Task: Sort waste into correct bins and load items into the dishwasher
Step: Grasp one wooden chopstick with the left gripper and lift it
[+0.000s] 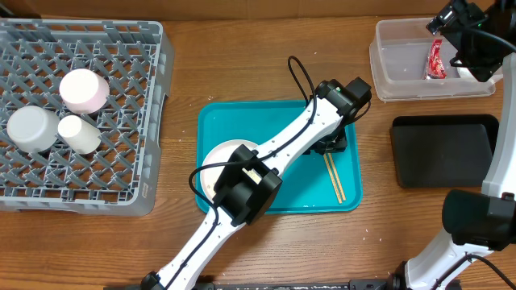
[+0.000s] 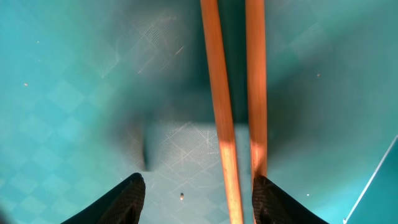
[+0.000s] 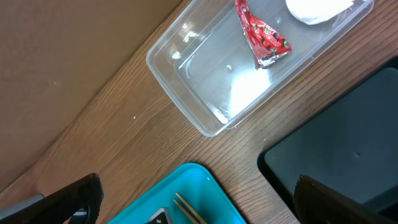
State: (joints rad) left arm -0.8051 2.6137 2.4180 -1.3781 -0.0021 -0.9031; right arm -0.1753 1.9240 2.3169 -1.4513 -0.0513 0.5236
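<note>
Two thin wooden chopsticks (image 1: 334, 177) (image 2: 224, 112) lie side by side at the right end of the teal serving tray (image 1: 242, 121). My left gripper (image 1: 332, 147) (image 2: 199, 200) hovers low over them and is open. One stick runs between its fingers, the other along the right fingertip (image 2: 273, 202). A white plate (image 1: 216, 165) on the tray is partly hidden by the left arm. The clear bin (image 1: 403, 56) (image 3: 205, 87) holds a red wrapper (image 1: 436, 60) (image 3: 262, 37) and a white napkin (image 3: 317, 9). My right gripper (image 1: 459, 36) (image 3: 199, 205) hangs open and empty above it.
The grey dishwasher rack (image 1: 121, 161) at the left holds a white cup (image 1: 85, 89), a pink cup (image 1: 32, 127) and a small white cup (image 1: 78, 134), all upside down. The black bin (image 1: 443, 149) (image 3: 348, 149) sits right of the teal tray.
</note>
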